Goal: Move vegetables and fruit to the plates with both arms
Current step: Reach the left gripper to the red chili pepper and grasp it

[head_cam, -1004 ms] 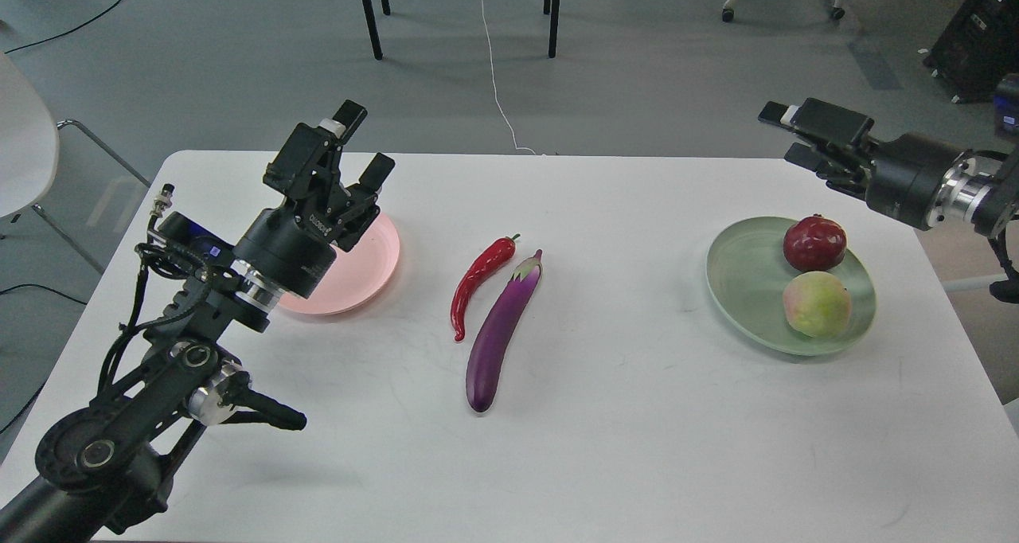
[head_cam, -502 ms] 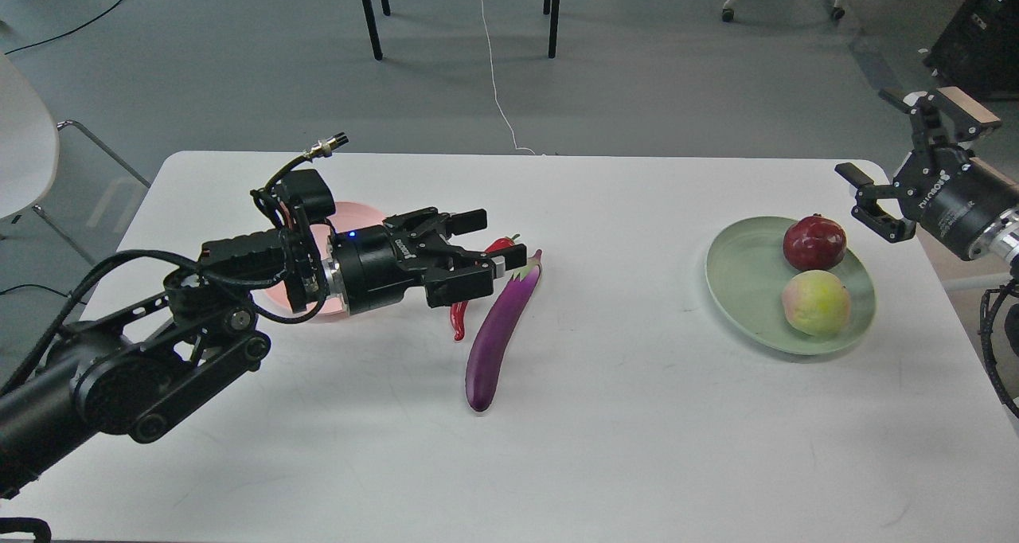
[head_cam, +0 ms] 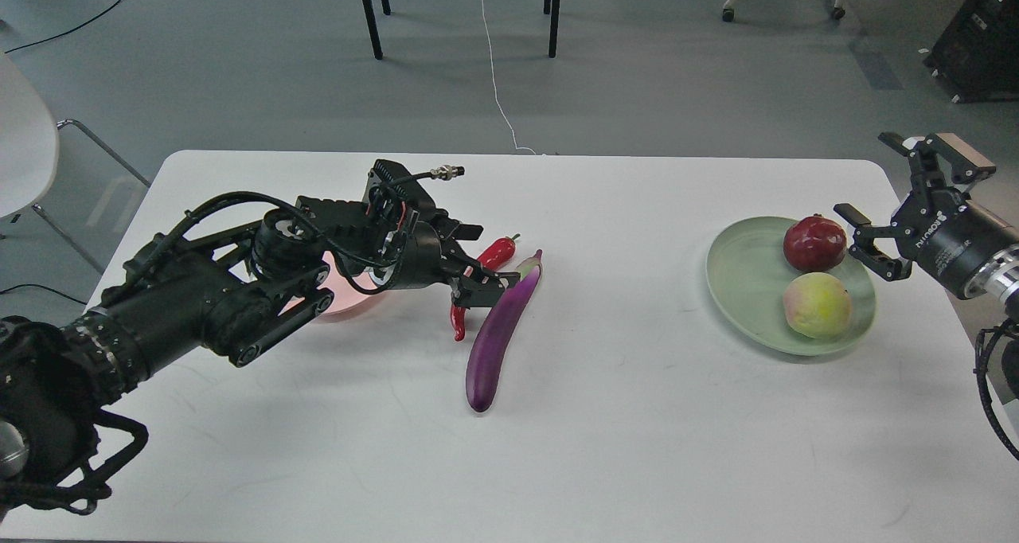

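Head view: left gripper (head_cam: 478, 276), jaws parted, is straddling the curved glossy red chili pepper (head_cam: 478, 276) on the white bench (head_cam: 637, 416). The long purple eggplant (head_cam: 501, 332) is lying just beside; closing risks nudging it. Right gripper (head_cam: 896, 201), jaws spread, is holding nothing.

A glossy purple eggplant (head_cam: 501, 330) lies on the table beside a curved red chili pepper (head_cam: 478, 276). A dark red pomegranate (head_cam: 814, 243) and a yellow-green blushed fruit (head_cam: 816, 305) sit on the pale green plate (head_cam: 740, 280); the pink plate (head_cam: 346, 296) is mostly hidden.

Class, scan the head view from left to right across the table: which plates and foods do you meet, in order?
pink plate → red chili pepper → eggplant → green plate → the mango-like fruit and pomegranate, stacked near and far at the same spot.
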You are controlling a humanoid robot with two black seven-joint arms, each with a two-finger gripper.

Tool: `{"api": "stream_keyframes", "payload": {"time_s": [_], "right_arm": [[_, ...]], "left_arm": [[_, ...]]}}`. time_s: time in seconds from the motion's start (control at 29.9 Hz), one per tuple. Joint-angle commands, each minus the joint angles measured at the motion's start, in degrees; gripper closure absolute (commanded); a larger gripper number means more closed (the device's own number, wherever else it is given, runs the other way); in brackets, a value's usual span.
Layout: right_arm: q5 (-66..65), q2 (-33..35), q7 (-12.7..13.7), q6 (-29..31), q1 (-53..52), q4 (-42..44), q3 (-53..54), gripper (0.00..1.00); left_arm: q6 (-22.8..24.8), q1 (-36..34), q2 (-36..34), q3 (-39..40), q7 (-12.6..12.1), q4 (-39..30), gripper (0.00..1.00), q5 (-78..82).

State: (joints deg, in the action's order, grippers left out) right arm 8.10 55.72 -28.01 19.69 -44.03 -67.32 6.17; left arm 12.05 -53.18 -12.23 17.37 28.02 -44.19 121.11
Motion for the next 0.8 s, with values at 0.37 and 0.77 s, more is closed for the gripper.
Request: {"api": "stream_keyframes", "payload": {"time_s": [0.37,0.77], "right_arm": [[-0.01,0.45,0.01,0.00,0.61,-0.97,0.07,0.02],[-0.01,0.45,0.01,0.00,0.61,-0.97,0.07,0.02]], "left_arm": [[-3.97,-0.96,6.07,-5.33,-0.02,13.25,0.20,-0.17],[-4.06,-0.70,6.07,-5.41,-0.02,14.13,0.29,-0.61]]}}
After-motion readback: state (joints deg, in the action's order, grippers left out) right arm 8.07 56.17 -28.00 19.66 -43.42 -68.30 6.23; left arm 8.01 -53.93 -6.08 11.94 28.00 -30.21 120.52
